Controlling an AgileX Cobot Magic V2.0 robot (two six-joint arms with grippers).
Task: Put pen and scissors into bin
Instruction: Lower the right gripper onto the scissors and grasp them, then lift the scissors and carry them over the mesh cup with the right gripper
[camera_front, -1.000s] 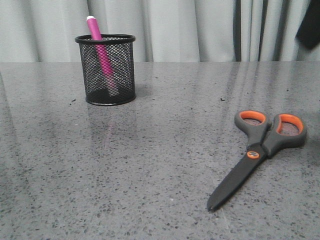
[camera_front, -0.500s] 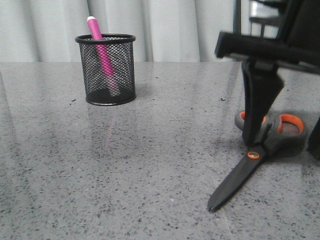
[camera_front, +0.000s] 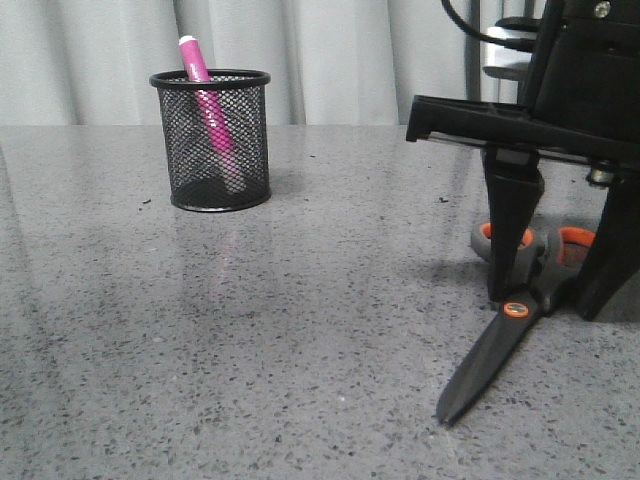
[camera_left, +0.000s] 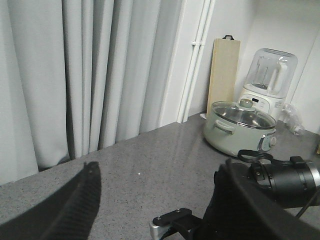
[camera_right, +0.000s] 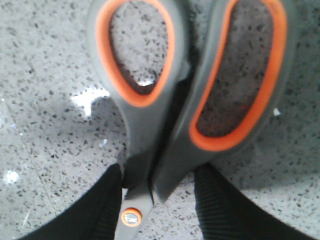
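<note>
Now right pincer (camera_front: 553, 300) closing on scissors (camera_front: 520, 318) at the pivot, left pincer (camera_left: 155, 210) apart, pen (camera_front: 210, 110) upright inside bin (camera_front: 212, 140)

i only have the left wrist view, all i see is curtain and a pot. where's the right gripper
Observer: The right gripper is down on the table, its fingers either side of the scissors just behind the orange pivot.
Operator: shut on them yet
Observer: In the right wrist view the fingers touch or nearly touch the neck on both sides; I can't tell if it is clamped.
Operator: pen done
Observer: Yes, the pen stands leaning inside the bin.
</note>
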